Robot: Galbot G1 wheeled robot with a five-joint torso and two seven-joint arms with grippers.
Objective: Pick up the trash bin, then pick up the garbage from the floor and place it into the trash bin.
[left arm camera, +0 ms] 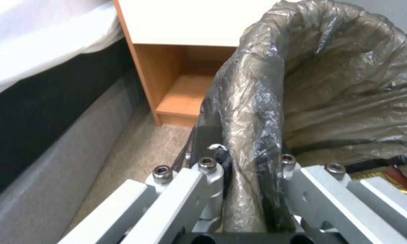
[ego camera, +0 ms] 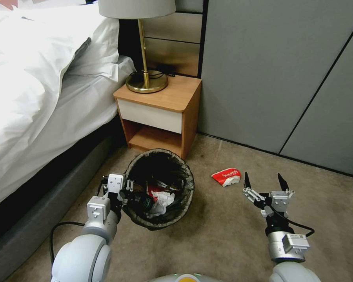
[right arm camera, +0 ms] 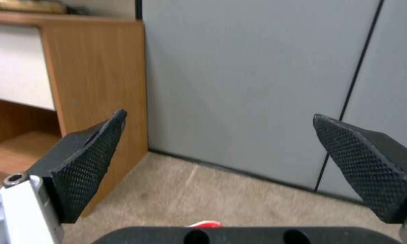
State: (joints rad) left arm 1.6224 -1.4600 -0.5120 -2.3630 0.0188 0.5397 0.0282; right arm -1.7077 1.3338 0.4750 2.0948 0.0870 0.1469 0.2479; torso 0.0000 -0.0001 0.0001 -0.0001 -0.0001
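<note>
The rim of the trash bin [ego camera: 159, 189] was pinched tight by the left gripper [ego camera: 126, 190], with the bag [left arm camera: 257, 112] squeezed between its fingers. The bin was seen over the floor [ego camera: 208, 235], in front of the nightstand [ego camera: 161, 113]. Red and white garbage [ego camera: 161, 197] was seen inside it. A red-and-white wrapper [ego camera: 226, 176] was left on the carpet, just ahead of the right gripper [ego camera: 264, 181], which was held wide open with nothing in it.

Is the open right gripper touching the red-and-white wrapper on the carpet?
Apart. In the head view, bare beige carpet separates the right gripper from the red-and-white wrapper.
</note>
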